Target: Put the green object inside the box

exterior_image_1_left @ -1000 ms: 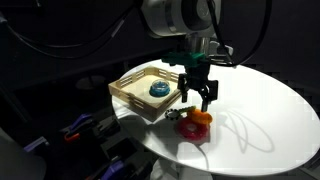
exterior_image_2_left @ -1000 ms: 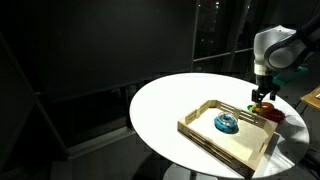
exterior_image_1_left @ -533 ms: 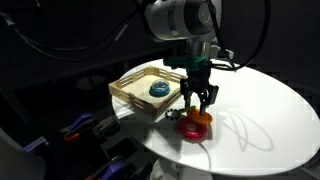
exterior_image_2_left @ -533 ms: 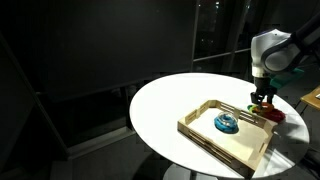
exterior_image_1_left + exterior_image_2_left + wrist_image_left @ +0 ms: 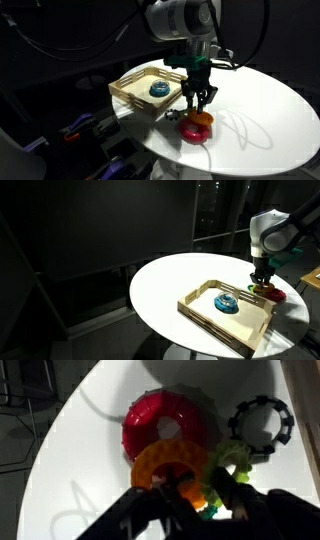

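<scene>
**Gripper lowered onto the ring pile; green ring not yet held**
Over the last second you've brought the gripper (image 5: 199, 104) down, jaws closing, to just above the green ring (image 5: 228, 463). It lies flat against the orange ring (image 5: 168, 463), outside the wooden box (image 5: 128, 96). Being round, hole up, it has no long axis.

Arm (image 5: 180, 15) overhead, wrist vertical; pincer (image 5: 198, 101) pointing straight down, fingers apart (blurred in wrist view).
</scene>
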Available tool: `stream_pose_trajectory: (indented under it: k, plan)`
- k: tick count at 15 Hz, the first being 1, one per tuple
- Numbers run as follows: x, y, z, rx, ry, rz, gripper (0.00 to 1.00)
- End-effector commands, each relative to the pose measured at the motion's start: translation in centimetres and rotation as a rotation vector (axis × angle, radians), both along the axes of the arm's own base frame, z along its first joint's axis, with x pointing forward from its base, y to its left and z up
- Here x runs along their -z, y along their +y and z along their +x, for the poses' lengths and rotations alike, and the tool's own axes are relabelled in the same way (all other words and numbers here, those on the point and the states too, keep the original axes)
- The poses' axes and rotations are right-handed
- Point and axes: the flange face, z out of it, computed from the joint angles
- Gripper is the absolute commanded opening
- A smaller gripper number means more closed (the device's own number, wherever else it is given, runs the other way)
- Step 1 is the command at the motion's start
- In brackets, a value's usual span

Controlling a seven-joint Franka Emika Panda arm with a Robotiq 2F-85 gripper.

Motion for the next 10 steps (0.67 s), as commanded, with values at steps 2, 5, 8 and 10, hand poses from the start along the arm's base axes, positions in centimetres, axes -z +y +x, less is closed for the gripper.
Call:
stream_pose_trajectory:
  k: [2,5,8,10]
  plan:
    - [-0.30,-0.10,0.66,0.007,0.003,-0.031,0.32]
    - [-0.29,-0.14,0.69,0.008,0.003,-0.030,0.14]
    - [-0.41,-0.19,0.73,0.010,0.001,-0.029,0.07]
    - [-0.80,-0.25,0.76,0.012,-0.005,-0.026,0.07]
